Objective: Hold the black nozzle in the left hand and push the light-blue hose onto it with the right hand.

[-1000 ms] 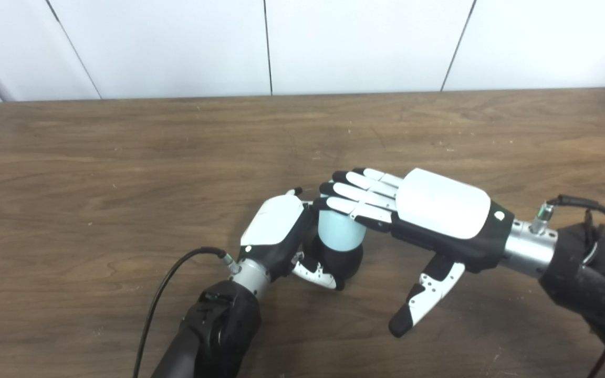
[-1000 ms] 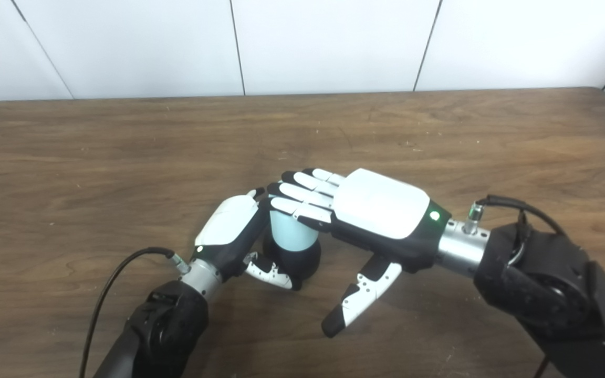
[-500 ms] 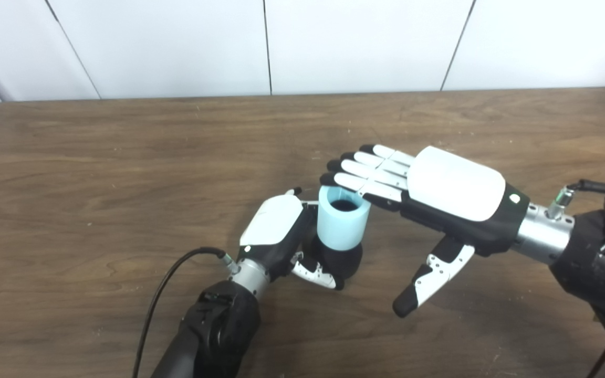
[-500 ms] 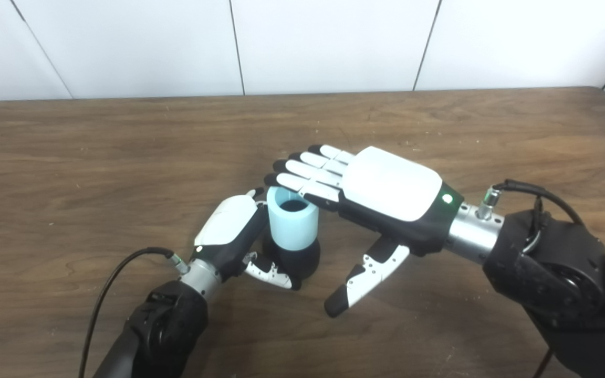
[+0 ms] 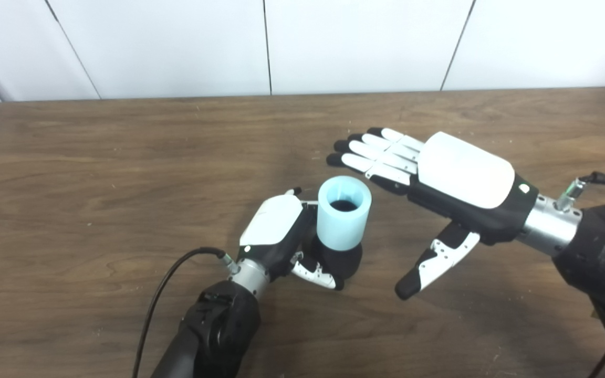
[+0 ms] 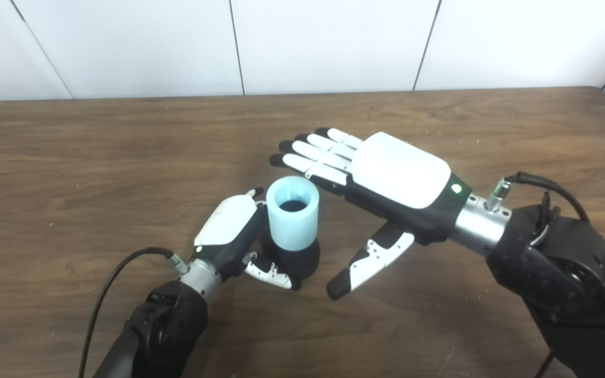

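Left hand (image 5: 276, 231) clasps the black nozzle (image 5: 340, 261), which stands upright on the table (image 5: 97, 157) with the light-blue hose (image 5: 343, 212) seated on it. Right hand (image 5: 439, 176), at two o'clock of the hose, is flat, spread and empty.

The upper part of the black nozzle (image 5: 342, 261) is hidden inside the light-blue hose (image 5: 343, 212), so how far the hose sits over it cannot be told; only a dark hollow shows through the hose's open top. The left hand (image 5: 276, 232) has its fingers out of sight behind the nozzle, apart from one tip and the thumb. The right hand (image 6: 386, 181) shows its back, palm unseen. Both arms are cut off by the bottom edge, and the surface (image 5: 97, 173) by the sides.
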